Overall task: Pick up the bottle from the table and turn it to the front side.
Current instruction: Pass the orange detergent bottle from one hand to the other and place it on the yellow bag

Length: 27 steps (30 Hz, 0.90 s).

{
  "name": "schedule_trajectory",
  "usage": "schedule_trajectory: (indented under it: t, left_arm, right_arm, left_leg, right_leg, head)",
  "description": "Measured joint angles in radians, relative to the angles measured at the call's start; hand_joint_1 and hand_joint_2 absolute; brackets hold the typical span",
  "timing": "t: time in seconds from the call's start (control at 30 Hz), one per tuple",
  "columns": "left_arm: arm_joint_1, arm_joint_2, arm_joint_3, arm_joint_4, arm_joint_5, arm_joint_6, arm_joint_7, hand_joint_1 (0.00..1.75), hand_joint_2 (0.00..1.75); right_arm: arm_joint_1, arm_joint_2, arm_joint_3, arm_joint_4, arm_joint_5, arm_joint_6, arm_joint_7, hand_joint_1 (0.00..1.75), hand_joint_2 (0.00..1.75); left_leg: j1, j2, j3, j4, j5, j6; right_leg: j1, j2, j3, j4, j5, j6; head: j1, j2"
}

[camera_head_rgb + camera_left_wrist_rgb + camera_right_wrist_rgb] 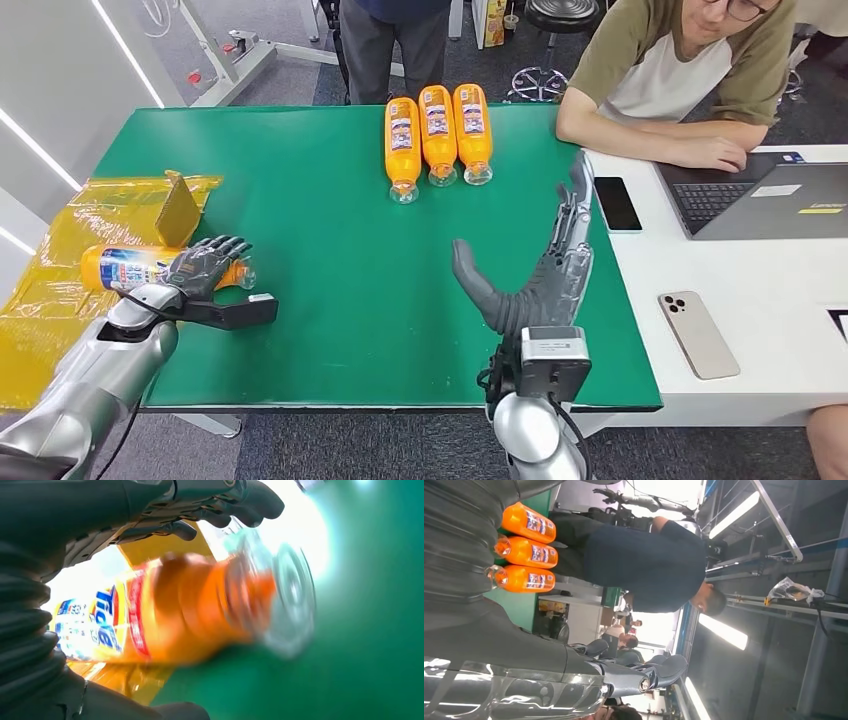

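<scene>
An orange bottle (125, 267) with a blue and white label lies on its side at the green table's (350, 260) left edge, partly on a yellow plastic sheet (95, 215). My left hand (203, 270) arches over its cap end, fingers above it and the thumb stretched along the table on the near side. In the left wrist view the bottle (175, 615) is blurred and sits between the fingers (220, 505) and the thumb (175, 711), with gaps on both sides. My right hand (540, 275) stands upright over the table's right part, fingers spread, holding nothing.
Three more orange bottles (437, 135) lie side by side at the table's far edge, also in the right wrist view as the three bottles (526, 552). A white desk to the right holds two phones (617, 203) (698, 333) and a laptop (770, 200), with a person (680, 80) seated at it.
</scene>
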Motion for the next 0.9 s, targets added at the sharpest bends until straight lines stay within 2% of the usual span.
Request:
schedule_trajectory:
  t: [0.17, 0.27, 0.37, 0.47, 0.63, 0.77, 0.9]
  left_arm:
    - [0.007, 0.003, 0.048, 0.0, 0.058, 0.131, 0.0, 0.0, 1.75]
    - [0.014, 0.004, 0.091, -0.005, 0.111, 0.297, -0.014, 0.0, 1.75]
    - [0.015, 0.008, 0.15, -0.02, 0.165, 0.433, -0.052, 0.0, 1.75]
    - [0.017, 0.014, 0.211, -0.041, 0.229, 0.513, -0.114, 0.0, 1.75]
    - [0.036, 0.022, 0.341, -0.13, 0.381, 0.59, -0.278, 0.0, 1.75]
    - [0.05, 0.024, 0.412, -0.186, 0.4, 0.593, -0.301, 0.0, 1.75]
    - [0.059, 0.024, 0.441, -0.211, 0.401, 0.593, -0.304, 0.0, 1.75]
  right_arm:
    - [-0.004, 0.0, 0.001, 0.015, 0.0, 0.0, 0.0, 0.0, 1.75]
    - [-0.004, 0.0, 0.002, 0.023, -0.008, 0.0, -0.005, 0.0, 1.75]
    - [-0.004, -0.001, 0.003, 0.032, -0.02, 0.0, -0.017, 0.0, 1.75]
    - [-0.001, -0.002, 0.003, 0.04, -0.03, 0.0, -0.035, 0.0, 1.75]
    - [0.024, -0.009, 0.003, 0.044, -0.047, 0.0, -0.071, 0.0, 1.75]
    - [0.036, -0.015, 0.003, 0.044, -0.052, 0.0, -0.076, 0.0, 1.75]
    - [0.041, -0.018, 0.003, 0.044, -0.052, 0.0, -0.076, 0.0, 1.75]
  left_leg:
    - [0.0, 0.0, 0.0, 0.0, 0.0, 0.0]
    - [0.0, 0.0, 0.0, 0.0, 0.0, 0.0]
    - [0.0, 0.0, 0.0, 0.0, 0.0, 0.0]
    - [0.0, 0.0, 0.0, 0.0, 0.0, 0.0]
    - [0.0, 0.0, 0.0, 0.0, 0.0, 0.0]
    - [0.0, 0.0, 0.0, 0.0, 0.0, 0.0]
    - [0.0, 0.0, 0.0, 0.0, 0.0, 0.0]
  right_leg:
    - [0.0, 0.0, 0.0, 0.0, 0.0, 0.0]
    - [0.0, 0.0, 0.0, 0.0, 0.0, 0.0]
    - [0.0, 0.0, 0.0, 0.0, 0.0, 0.0]
    - [0.0, 0.0, 0.0, 0.0, 0.0, 0.0]
    - [0.0, 0.0, 0.0, 0.0, 0.0, 0.0]
    - [0.0, 0.0, 0.0, 0.0, 0.0, 0.0]
    - [0.0, 0.0, 0.0, 0.0, 0.0, 0.0]
  head:
    - [0.0, 0.0]
    - [0.0, 0.0]
    - [0.0, 0.0]
    - [0.0, 0.0]
    - [0.0, 0.0]
    - [0.0, 0.0]
    - [0.0, 0.0]
